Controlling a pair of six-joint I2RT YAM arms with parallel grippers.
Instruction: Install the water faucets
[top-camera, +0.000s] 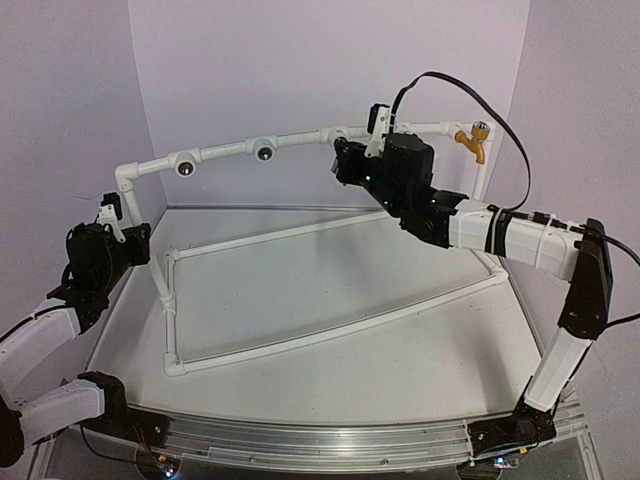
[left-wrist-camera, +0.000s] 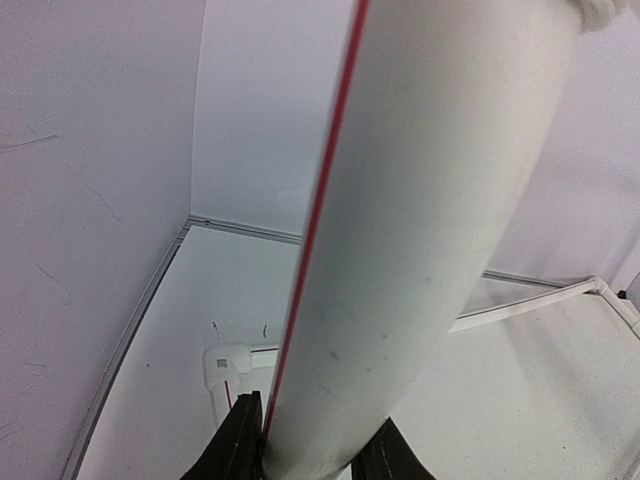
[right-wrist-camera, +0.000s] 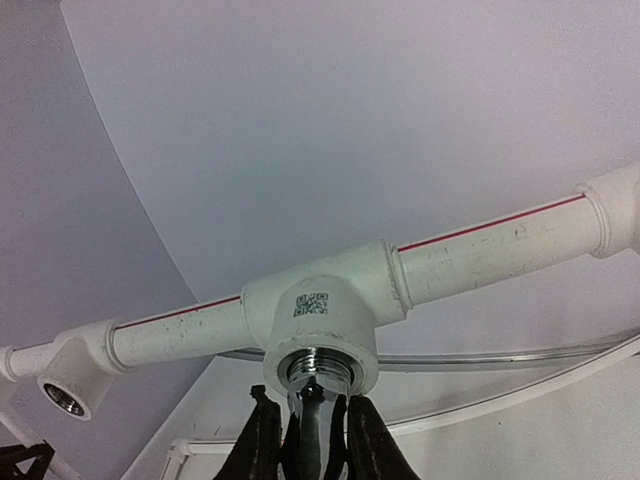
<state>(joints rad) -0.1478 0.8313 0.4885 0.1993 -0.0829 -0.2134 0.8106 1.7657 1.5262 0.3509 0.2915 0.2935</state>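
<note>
My right gripper (right-wrist-camera: 311, 440) is shut on the silver-grey metal faucet (right-wrist-camera: 318, 405). Its threaded end sits in the mouth of a white tee fitting (right-wrist-camera: 318, 315) on the top rail of the white pipe frame (top-camera: 225, 152). In the top view the right gripper (top-camera: 350, 160) is at that rail and hides the faucet. The orange-yellow faucet (top-camera: 473, 139) sits on the rail's right end. My left gripper (left-wrist-camera: 315, 450) is shut on the frame's left upright pipe (left-wrist-camera: 420, 230); it shows at the far left of the top view (top-camera: 128, 243). The white faucet is out of view.
Two tee fittings (top-camera: 185, 165) (top-camera: 264, 151) with dark round holes sit on the left half of the top rail. The frame's base pipes (top-camera: 330, 335) lie on the white table. Purple walls close in on the back and both sides.
</note>
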